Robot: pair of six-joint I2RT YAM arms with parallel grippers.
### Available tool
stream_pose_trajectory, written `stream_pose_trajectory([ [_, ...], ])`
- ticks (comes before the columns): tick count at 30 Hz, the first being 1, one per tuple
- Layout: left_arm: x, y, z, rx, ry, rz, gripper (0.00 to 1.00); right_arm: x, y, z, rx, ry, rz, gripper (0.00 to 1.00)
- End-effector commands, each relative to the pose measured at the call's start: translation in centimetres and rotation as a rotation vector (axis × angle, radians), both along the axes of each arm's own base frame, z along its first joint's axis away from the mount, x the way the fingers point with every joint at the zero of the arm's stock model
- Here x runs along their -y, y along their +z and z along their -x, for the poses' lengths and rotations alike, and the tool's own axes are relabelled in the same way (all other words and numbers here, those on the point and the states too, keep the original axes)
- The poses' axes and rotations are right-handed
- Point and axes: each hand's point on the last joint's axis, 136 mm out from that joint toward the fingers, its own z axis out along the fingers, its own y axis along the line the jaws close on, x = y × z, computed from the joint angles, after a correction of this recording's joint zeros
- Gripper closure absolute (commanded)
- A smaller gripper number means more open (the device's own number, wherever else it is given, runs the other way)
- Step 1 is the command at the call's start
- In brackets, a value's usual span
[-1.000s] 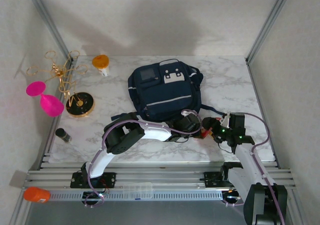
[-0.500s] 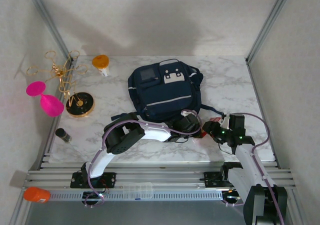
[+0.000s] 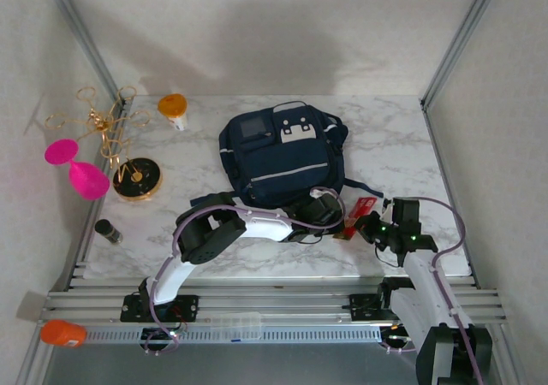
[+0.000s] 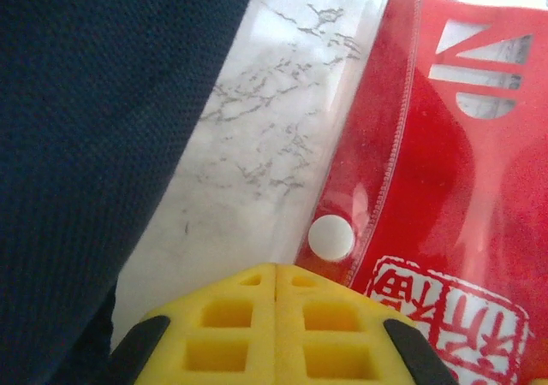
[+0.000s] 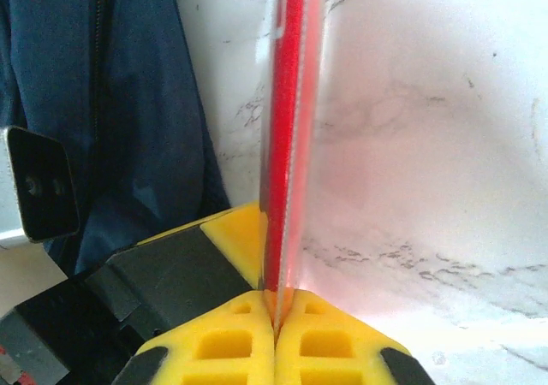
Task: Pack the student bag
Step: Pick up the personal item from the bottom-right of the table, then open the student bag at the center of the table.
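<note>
My right end effector [image 5: 276, 312] is clamped on the near edge of a flat red pouch [image 5: 289, 103], seen edge-on, with the student bag [image 3: 278, 158] lying on the marble surface [image 3: 402, 145] just to its left. My left end effector [image 4: 276, 316] is closed on nothing, bag fabric at its left and the pouch at its right. Packing looks barely begun, since the pouch is outside the bag; my left arm [image 3: 257, 221] hides the bag's near end, so I cannot tell whether it is unzipped.
</note>
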Motion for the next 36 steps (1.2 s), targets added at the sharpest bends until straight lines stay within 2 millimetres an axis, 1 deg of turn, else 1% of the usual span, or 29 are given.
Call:
stream_pose_trajectory([
  [1,-0.2,4.3,-0.3,0.014,-0.002,0.037,0.91,0.2,2.7,-1.1,0.075,-0.012,0.007,1.0],
  [4,-0.6,7.0,0.0,0.043,-0.02,0.051,0.88,0.6,4.5,-1.4,0.115,-0.023,0.027,1.0],
  [7,-2.1,11.1,0.2,0.111,-0.026,0.064,0.83,0.3,7.2,-1.9,0.184,-0.005,0.022,1.0],
  [9,-4.1,13.8,0.0,0.18,-0.004,0.055,0.73,-0.4,8.8,-2.2,0.227,0.041,0.0,1.0],
  [10,-5.1,14.7,0.0,0.211,0.006,0.042,0.68,-1.0,9.4,-2.3,0.246,0.076,-0.023,1.0],
  [12,-7.8,16.5,-0.8,0.292,0.028,-0.017,0.57,-1.9,10.3,-2.3,0.255,0.125,-0.066,1.0],
  [15,-12.5,17.5,-2.5,0.405,0.07,-0.204,0.49,-2.6,11.4,-2.4,0.264,0.17,-0.089,1.0],
  [16,-13.8,17.6,-3.0,0.443,0.074,-0.27,0.46,-2.8,11.4,-2.4,0.261,0.182,-0.095,1.0],
  [17,-15.3,17.2,-3.4,0.479,0.079,-0.356,0.41,-3.1,11.5,-2.4,0.262,0.197,-0.114,1.0],
  [19,-17.8,16.1,-4.0,0.52,0.078,-0.511,0.31,-3.9,11.4,-2.2,0.264,0.219,-0.172,1.0],
  [20,-18.7,15.4,-4.2,0.53,0.061,-0.575,0.27,-4.3,11.4,-2.1,0.274,0.23,-0.205,1.0],
  [22,-19.8,14.6,-4.6,0.559,0.022,-0.69,0.19,-4.8,11.5,-2.1,0.284,0.247,-0.246,1.0],
  [26,-19.5,13.1,-4.9,0.627,-0.111,-0.806,0.05,-4.6,11.5,-2.4,0.28,0.261,-0.211,1.0],
  [28,-19.4,12.1,-5.2,0.656,-0.147,-0.852,0.02,-4.5,11.5,-2.5,0.284,0.257,-0.202,1.0],
  [30,-19.1,11.2,-5.6,0.678,-0.182,-0.889,0.01,-4.5,11.6,-2.6,0.286,0.259,-0.205,1.0],
  [34,-18.6,9.5,-6.5,0.702,-0.242,-0.971,0.01,-4.4,11.3,-2.6,0.277,0.259,-0.187,1.0],
  [36,-19.0,9.0,-6.9,0.71,-0.241,-1.022,0.01,-4.3,11.3,-2.6,0.275,0.253,-0.188,1.0],
])
